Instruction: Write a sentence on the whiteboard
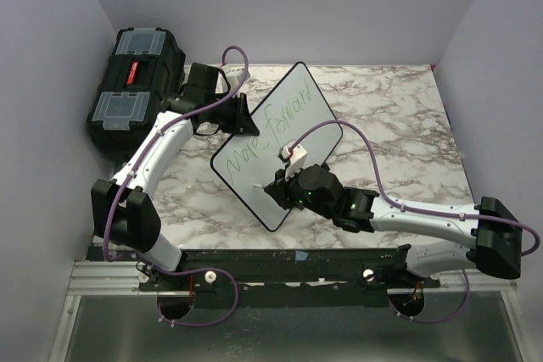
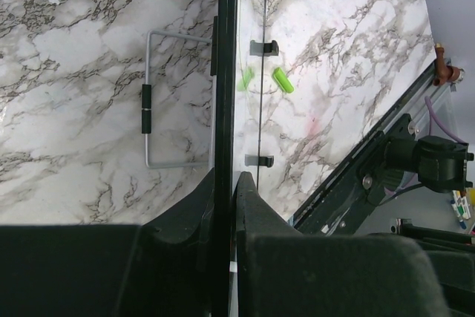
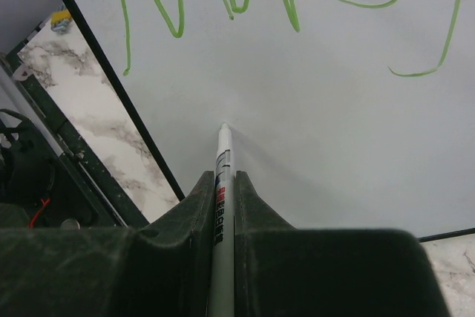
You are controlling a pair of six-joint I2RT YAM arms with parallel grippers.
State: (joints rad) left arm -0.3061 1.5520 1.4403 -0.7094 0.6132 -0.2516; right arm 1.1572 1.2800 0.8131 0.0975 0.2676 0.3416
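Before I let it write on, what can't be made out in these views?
- Top view: the right pincer covers part of the whiteboard; writing beneath it is hidden.
- Right wrist view: the sentence is cut off by the top edge.
- Right wrist view: whether the marker tip touches the board is unclear.
- Left wrist view: board edge-on in the left pincer; its face unseen.

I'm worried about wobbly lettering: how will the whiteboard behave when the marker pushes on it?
Probably stiff: the whiteboard shows a straight edge in the left wrist view. It could pivot slightly, since the left gripper pinches only one edge, away from the marker tip. Its glossy face looks slick, so the tip should glide.
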